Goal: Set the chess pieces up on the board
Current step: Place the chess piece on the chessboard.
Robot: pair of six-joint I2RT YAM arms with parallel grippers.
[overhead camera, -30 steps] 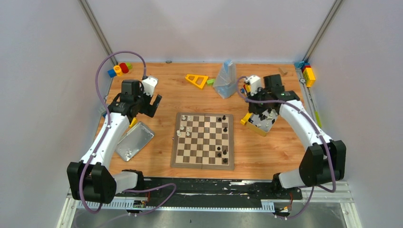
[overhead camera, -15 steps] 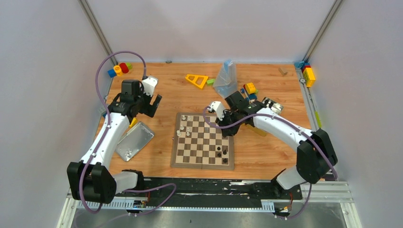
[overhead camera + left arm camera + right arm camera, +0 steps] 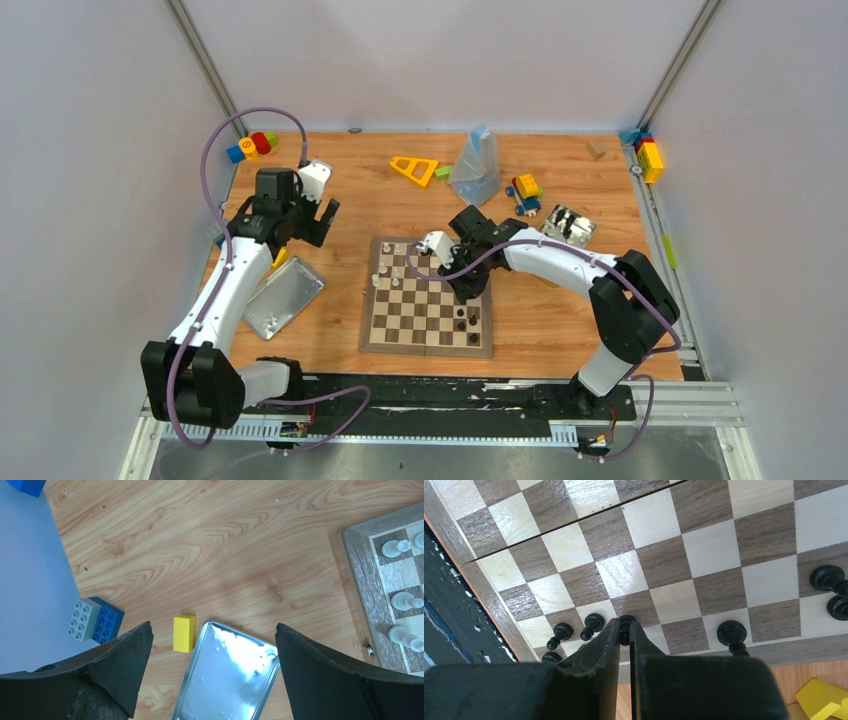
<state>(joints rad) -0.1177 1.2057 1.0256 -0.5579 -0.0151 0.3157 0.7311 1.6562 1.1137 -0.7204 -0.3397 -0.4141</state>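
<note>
the right tool (image 3: pixel 625 630) is pressed together on a tiny black chess piece (image 3: pixel 626 622), a glossy turned figure with a round head. it holds it over the board (image 3: pixel 704 545), flat glossy wood with dark brown and cream checks. whether the piece touches the square under it cannot be told. three more black pieces (image 3: pixel 592 623) crowd one side of the tool's tips and a lone black pawn (image 3: pixel 730 630) stands on the other side, all near the board's edge.

the left tool (image 3: pixel 212 630) is spread wide and holds nothing, above the pale grained counter (image 3: pixel 200 540). under its gap lies a shiny silver metal lid (image 3: pixel 230 675) with rounded corners, and a yellow block (image 3: pixel 184 632) lies just beside the lid. a blue and grey studded block (image 3: pixel 95 620) sits near one finger. cream pieces (image 3: pixel 405 600) stand on the board beyond the other finger.

a second ago the right tool was off the board over the tin box (image 3: pixel 567 225). the left tool has not moved.
</note>
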